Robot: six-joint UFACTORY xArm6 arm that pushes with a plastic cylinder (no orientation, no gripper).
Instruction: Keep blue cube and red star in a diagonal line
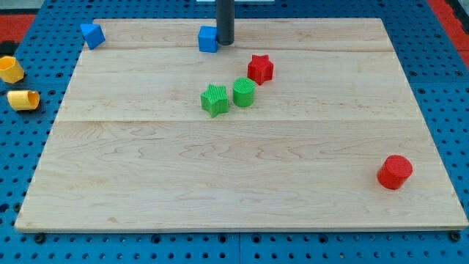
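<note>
The blue cube [208, 39] sits near the top edge of the wooden board, a little left of centre. My tip [225, 42] stands right against the cube's right side. The red star [260, 68] lies below and to the right of the cube, a short way apart from my tip. The cube and the star lie on a slanted line running from upper left to lower right.
A green cylinder [244, 92] and a green star [215, 100] lie just below-left of the red star. A second blue block [92, 34] is at the board's top left corner. A red cylinder [395, 172] is at lower right. Two yellow pieces [10, 69] [23, 99] lie off the board [146, 183] at left.
</note>
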